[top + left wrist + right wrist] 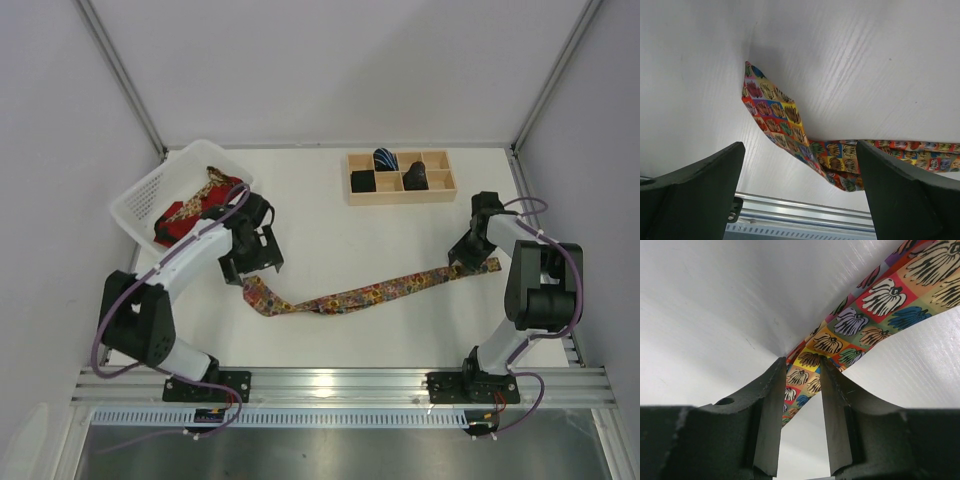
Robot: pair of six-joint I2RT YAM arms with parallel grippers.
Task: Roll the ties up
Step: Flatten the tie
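The floral tie [370, 295] lies slack across the table [330, 220] between the arms. Its wide end is just below my left gripper [258, 268], which hangs fully open and empty. I judge the cloth light, limp and slippery, best taken at the narrow end. The right gripper [802, 362] stands there, jaws drawn close about the fabric. I cannot tell whether they pinch it; the arm hides the contact from above.

Overhead, two wrist close-ups, same tie [370, 293]

Bright, even overhead light. A soft shadow hugs the tie [770, 107]; faint sheen streaks the table [865, 60]. The near fingers [767, 410] look dark and slightly soft.
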